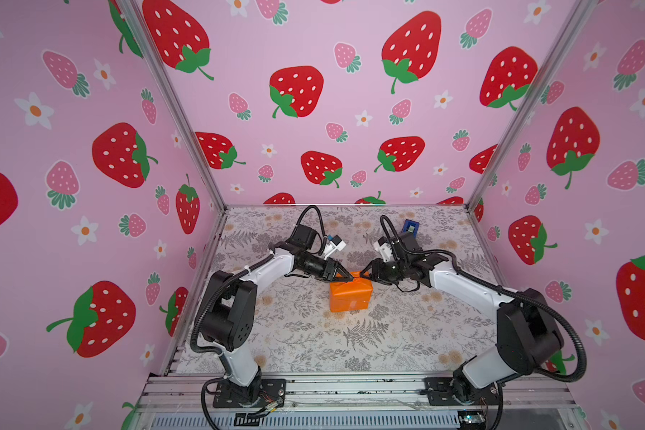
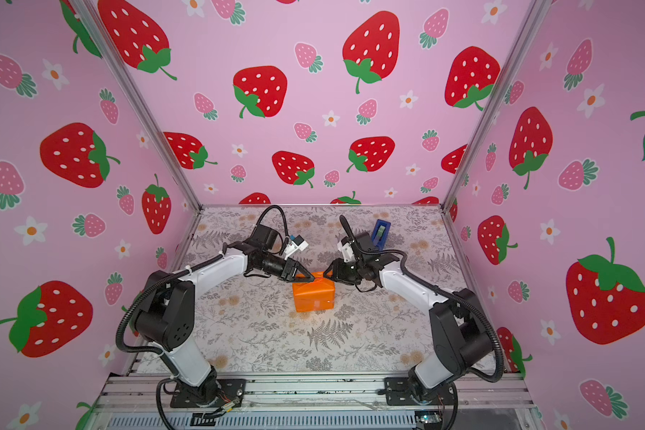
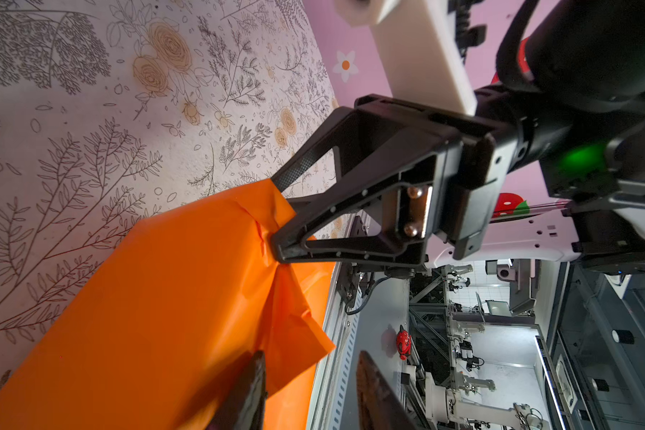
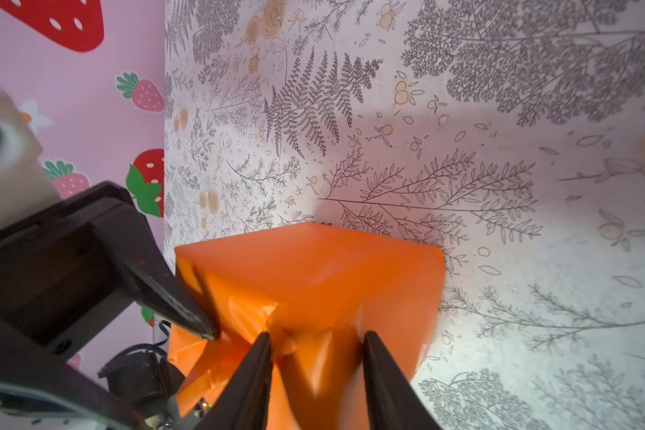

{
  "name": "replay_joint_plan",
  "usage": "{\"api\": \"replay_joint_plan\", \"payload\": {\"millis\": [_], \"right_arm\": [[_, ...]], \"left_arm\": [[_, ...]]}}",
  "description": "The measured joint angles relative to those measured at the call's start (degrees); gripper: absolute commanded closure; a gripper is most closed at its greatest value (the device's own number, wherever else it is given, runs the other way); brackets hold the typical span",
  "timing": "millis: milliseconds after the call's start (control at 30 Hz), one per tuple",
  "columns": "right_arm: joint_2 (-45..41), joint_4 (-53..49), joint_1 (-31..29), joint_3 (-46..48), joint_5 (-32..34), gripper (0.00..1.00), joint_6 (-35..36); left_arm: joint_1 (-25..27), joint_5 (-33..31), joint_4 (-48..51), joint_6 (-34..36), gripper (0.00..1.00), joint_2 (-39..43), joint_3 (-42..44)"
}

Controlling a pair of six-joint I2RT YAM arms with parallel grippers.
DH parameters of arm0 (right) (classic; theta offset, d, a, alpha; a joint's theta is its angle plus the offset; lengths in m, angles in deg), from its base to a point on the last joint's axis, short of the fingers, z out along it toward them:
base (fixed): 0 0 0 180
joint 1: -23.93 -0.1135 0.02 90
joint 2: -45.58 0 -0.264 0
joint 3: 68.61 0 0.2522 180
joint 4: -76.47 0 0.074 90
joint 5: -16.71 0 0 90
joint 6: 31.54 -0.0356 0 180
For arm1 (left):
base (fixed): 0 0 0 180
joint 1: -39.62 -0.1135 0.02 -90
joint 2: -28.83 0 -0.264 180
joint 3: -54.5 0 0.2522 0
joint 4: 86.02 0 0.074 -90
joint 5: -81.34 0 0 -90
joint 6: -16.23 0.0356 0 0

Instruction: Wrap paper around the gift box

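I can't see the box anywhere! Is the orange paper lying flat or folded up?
Folded up. The paper makes a box-shaped parcel, with loose crumpled flaps at its far end. What's inside is hidden.

Both arms are being held reaching inward from their bases, elbows bent, forearms sloping down toward the middle. In both top views the left gripper (image 1: 348, 277) and the right gripper (image 1: 364, 273) are being pointed at each other, tips near, not touching. Left jaws are being held apart. Right jaws are being held part-way apart; grip cannot be told.
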Motion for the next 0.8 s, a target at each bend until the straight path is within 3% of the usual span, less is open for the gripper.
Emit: {"api": "replay_joint_plan", "payload": {"millis": [133,233,367,600,800], "right_arm": [[-0.42,-1.14,0.0,-0.66,0.57,0.66,-0.44],[-0.5,-1.73,-0.02,-0.81,0.94,0.43,-0.66],[-0.68,-1.75,-0.46,-1.03,1.18,0.33,-2.27],[-0.22,-0.26,-1.92,-1.31,1.46,0.34,-3.87],[1.4,-0.79,-1.77,-1.44,4.15,0.51,-3.63]], "left_arm": [[-0.13,0.11,0.13,0.11,0.59,-0.15,0.0],[-0.15,0.22,0.2,0.13,0.6,-0.33,0.0],[-0.28,0.68,0.22,0.13,0.61,-0.68,0.0],[-0.33,0.83,0.24,0.15,0.62,-0.76,0.0],[-0.33,0.81,0.26,0.17,0.62,-0.79,0.0]]}}
